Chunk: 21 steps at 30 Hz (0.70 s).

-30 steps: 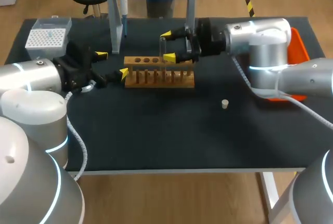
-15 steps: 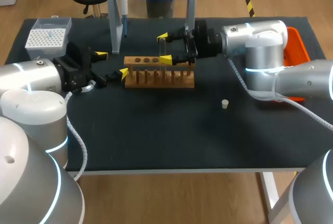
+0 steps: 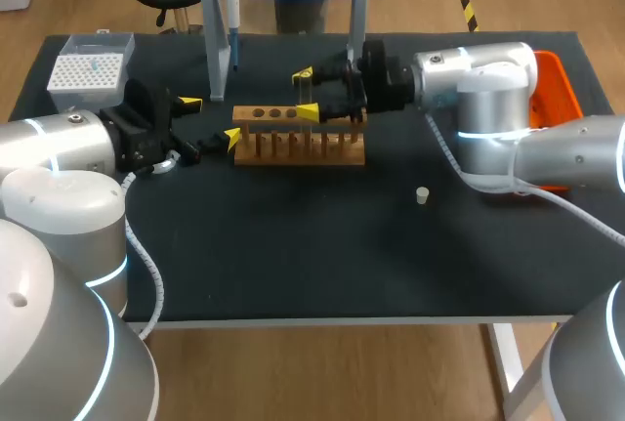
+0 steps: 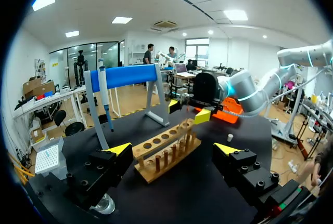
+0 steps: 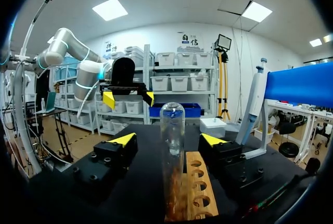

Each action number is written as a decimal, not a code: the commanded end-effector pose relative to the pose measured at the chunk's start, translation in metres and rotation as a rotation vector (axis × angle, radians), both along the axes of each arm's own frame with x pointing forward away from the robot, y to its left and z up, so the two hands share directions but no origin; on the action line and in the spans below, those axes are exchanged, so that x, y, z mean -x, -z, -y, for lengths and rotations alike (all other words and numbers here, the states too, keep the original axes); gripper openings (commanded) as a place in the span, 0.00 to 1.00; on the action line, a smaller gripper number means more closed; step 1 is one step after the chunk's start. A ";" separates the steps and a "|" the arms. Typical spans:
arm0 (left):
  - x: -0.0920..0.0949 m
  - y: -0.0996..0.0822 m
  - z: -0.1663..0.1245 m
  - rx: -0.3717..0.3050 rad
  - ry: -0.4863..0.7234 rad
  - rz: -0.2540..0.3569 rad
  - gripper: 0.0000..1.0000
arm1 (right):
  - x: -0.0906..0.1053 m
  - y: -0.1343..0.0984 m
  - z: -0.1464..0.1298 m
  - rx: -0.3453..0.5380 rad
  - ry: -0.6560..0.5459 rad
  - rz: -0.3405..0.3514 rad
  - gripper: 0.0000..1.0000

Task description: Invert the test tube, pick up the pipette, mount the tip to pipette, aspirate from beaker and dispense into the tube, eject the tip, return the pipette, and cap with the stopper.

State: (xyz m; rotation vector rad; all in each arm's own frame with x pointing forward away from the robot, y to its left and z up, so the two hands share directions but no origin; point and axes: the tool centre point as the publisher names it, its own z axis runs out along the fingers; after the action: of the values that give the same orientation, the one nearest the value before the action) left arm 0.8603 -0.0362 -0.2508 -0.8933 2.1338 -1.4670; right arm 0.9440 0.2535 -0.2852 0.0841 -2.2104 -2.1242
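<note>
Inside my closing right claw, the nearer one, the test tube stands upright on the rack, untouched.

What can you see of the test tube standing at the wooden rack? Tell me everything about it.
The test tube is a slim cylinder of clear glass, empty as far as it shows. It stands upright with its rounded closed end up, so it is inverted. Its lower part rests at the middle of the wooden rack, whose brown shows through the glass. It stands between the closing fingers of the right pincer, with a gap on each side, so neither finger touches it.
</note>
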 end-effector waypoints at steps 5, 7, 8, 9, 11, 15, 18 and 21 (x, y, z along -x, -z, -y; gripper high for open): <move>0.000 0.002 0.000 0.004 0.000 0.005 1.00 | -0.004 0.003 -0.003 -0.006 0.008 -0.013 0.43; 0.000 0.002 0.000 0.004 0.000 0.005 1.00 | -0.004 0.002 -0.003 -0.005 0.008 -0.012 0.36; 0.000 0.002 0.000 0.004 0.000 0.005 1.00 | -0.003 0.002 -0.002 -0.005 0.009 -0.011 0.34; 0.000 0.002 0.000 0.004 0.000 0.005 1.00 | -0.003 0.002 -0.002 -0.005 0.009 -0.011 0.30; 0.000 0.002 0.000 0.004 0.000 0.005 1.00 | -0.004 0.002 -0.003 -0.006 0.010 -0.010 0.11; 0.000 0.002 0.000 0.004 0.000 0.005 1.00 | -0.004 0.001 -0.002 -0.008 0.009 -0.009 0.00; 0.000 0.002 0.000 0.004 0.000 0.005 1.00 | -0.003 -0.001 -0.001 -0.013 0.010 -0.015 0.00; 0.000 0.002 0.000 0.004 0.000 0.005 1.00 | -0.005 -0.004 -0.001 -0.020 0.015 -0.017 0.00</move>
State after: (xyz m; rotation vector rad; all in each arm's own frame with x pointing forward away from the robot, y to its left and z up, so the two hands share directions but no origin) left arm 0.8603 -0.0362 -0.2508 -0.8933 2.1337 -1.4670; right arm 0.9484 0.2551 -0.2826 0.0473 -2.1881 -2.1466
